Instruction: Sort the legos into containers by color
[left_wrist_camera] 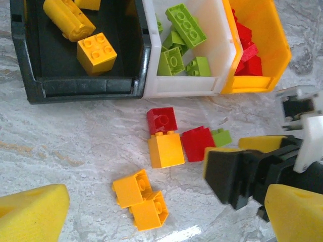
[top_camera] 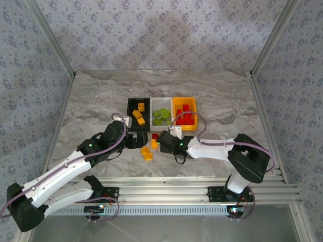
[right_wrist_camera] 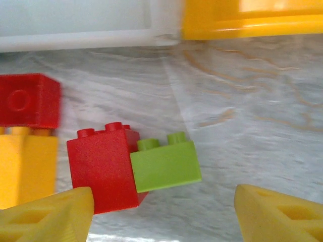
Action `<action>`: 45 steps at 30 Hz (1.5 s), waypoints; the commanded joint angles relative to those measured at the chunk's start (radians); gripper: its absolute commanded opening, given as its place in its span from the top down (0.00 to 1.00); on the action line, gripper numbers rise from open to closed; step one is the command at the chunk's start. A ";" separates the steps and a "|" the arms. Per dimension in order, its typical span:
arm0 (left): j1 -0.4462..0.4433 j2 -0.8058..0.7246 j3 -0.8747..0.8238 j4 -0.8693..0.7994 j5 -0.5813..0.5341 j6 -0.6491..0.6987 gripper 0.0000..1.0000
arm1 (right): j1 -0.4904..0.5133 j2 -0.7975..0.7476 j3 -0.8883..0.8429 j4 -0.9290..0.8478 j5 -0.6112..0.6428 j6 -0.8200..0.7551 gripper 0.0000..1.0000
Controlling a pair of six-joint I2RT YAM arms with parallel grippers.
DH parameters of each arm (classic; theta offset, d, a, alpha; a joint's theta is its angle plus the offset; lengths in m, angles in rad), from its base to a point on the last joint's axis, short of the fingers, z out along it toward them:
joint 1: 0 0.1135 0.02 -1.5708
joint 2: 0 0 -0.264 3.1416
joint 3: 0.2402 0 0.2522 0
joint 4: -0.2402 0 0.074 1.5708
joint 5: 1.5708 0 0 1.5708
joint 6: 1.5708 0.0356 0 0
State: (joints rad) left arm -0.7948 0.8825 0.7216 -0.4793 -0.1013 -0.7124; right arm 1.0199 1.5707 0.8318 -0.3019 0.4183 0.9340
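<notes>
Marbled grey tabletop (top_camera: 91, 101) carries the three joined containers (left_wrist_camera: 181, 86), with loose legos (left_wrist_camera: 165, 149) (red, orange-yellow, one lime green) lying at their 6 o'clock. Right gripper (right_wrist_camera: 161, 206) hangs wide open, the green brick (right_wrist_camera: 164, 164) at its 12 o'clock touching a red brick (right_wrist_camera: 103, 169); left gripper (left_wrist_camera: 166, 204) gapes wide too

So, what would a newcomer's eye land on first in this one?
The row of three bins at the middle of the table: the black bin holds orange-yellow bricks, the white bin green bricks, the orange-yellow bin red bricks. In front lie loose bricks, and the right pincer hangs open over a green brick touching a red brick.
</notes>
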 commanded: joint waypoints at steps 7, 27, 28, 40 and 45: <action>-0.004 -0.035 -0.022 -0.016 -0.024 -0.017 0.00 | 0.016 -0.061 -0.005 0.020 -0.016 -0.065 0.25; 0.017 -0.074 -0.047 -0.039 -0.039 -0.011 0.00 | -0.015 0.129 0.077 0.082 -0.038 -0.036 0.43; 0.019 -0.074 -0.048 -0.041 -0.039 -0.011 0.00 | -0.015 0.132 0.081 0.084 -0.038 -0.045 0.44; 0.028 -0.071 -0.059 -0.039 -0.033 -0.013 0.00 | 0.021 0.091 0.065 0.083 -0.030 -0.056 0.69; 0.029 -0.076 -0.066 -0.043 -0.032 -0.009 0.00 | 0.081 -0.024 0.015 0.046 -0.015 -0.041 0.72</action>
State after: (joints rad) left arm -0.7723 0.8188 0.6624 -0.5053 -0.1238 -0.7238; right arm 1.0698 1.6325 0.8730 -0.2134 0.3782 0.8791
